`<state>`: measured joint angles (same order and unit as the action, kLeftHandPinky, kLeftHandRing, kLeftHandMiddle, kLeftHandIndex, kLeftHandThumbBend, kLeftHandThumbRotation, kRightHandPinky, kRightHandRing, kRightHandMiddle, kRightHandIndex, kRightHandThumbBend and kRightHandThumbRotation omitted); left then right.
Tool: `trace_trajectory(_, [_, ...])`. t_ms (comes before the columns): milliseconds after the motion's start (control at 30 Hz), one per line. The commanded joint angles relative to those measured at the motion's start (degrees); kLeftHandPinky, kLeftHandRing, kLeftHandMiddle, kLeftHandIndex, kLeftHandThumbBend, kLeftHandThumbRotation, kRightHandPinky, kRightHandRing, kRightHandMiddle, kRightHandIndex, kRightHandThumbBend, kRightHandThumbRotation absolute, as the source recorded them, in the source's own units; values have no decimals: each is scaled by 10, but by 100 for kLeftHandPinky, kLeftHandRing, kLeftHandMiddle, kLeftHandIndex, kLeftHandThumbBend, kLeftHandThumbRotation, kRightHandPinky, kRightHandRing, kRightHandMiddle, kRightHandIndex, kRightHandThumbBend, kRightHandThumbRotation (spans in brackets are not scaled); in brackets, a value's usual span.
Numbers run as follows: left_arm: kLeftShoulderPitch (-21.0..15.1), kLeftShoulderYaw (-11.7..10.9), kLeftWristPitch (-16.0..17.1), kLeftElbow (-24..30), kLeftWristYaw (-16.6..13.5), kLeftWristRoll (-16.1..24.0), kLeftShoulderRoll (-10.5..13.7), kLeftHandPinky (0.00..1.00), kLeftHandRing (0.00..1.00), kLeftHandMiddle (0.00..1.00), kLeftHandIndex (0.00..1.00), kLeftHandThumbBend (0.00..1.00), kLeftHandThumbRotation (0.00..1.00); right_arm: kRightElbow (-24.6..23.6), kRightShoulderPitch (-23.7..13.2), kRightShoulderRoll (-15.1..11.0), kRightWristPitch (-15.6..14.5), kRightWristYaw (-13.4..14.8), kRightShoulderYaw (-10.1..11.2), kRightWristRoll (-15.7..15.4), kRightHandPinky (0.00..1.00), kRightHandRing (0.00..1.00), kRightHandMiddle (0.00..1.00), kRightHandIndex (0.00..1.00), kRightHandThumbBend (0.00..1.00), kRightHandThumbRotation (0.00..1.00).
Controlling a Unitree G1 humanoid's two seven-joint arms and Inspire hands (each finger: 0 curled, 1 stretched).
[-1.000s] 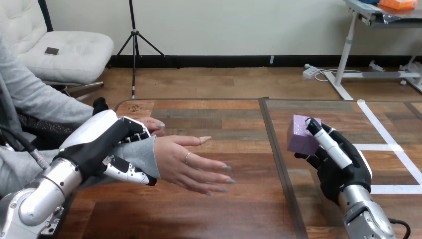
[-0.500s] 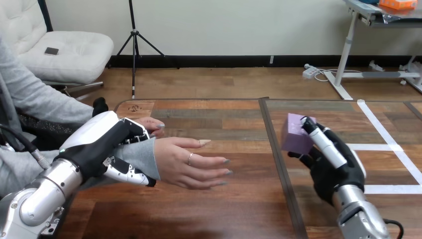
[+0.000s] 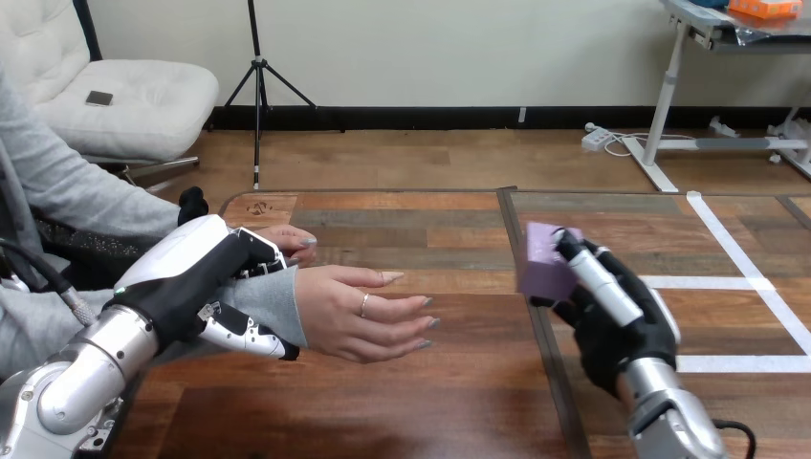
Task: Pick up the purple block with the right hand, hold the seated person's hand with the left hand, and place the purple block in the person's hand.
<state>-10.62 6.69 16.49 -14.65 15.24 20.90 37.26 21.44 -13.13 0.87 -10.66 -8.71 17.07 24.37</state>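
Note:
My right hand (image 3: 612,320) is raised over the table at the right, its fingers curled round the purple block (image 3: 541,263), which sits at its upper left. My left hand (image 3: 196,277) is at the left, fingers and thumb wrapped round the person's grey-sleeved wrist (image 3: 273,301). The person's hand (image 3: 368,311) reaches rightward from that wrist, fingers slightly curled, a little above the table. A gap of bare wood separates the block from the person's fingertips.
A dark seam (image 3: 536,316) runs front to back through the wooden table (image 3: 421,402). White tape lines (image 3: 736,258) mark the table's right part. The person's other hand (image 3: 287,239) rests behind my left hand.
My right hand has carried the purple block leftward, closer to the person's hand. The person's fingers have curled in a little. My left hand has kept its hold on the wrist.

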Motion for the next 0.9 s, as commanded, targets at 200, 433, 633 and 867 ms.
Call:
trace_trajectory(200, [-43,-10,9,13,-10,-7,-14,20,26,34,37,68,0,-37,-14,22,13,-3,-27,-6,32,38,44,44,79,0])
trace_trajectory(433, [-43,-11,17,9,-22,-4,-19,20,26,34,37,69,0,-43,-9,34,8,-2,-37,-7,32,38,44,44,79,0])
trace_trajectory(633, [-44,-11,17,9,-23,-5,-21,20,26,34,37,68,0,-46,-4,38,12,-2,-54,-14,32,38,44,44,79,0])
trace_trajectory(867, [-44,-12,19,10,-28,-6,-26,20,26,34,37,68,0,-49,-1,46,13,1,-70,-24,32,37,44,44,81,0])
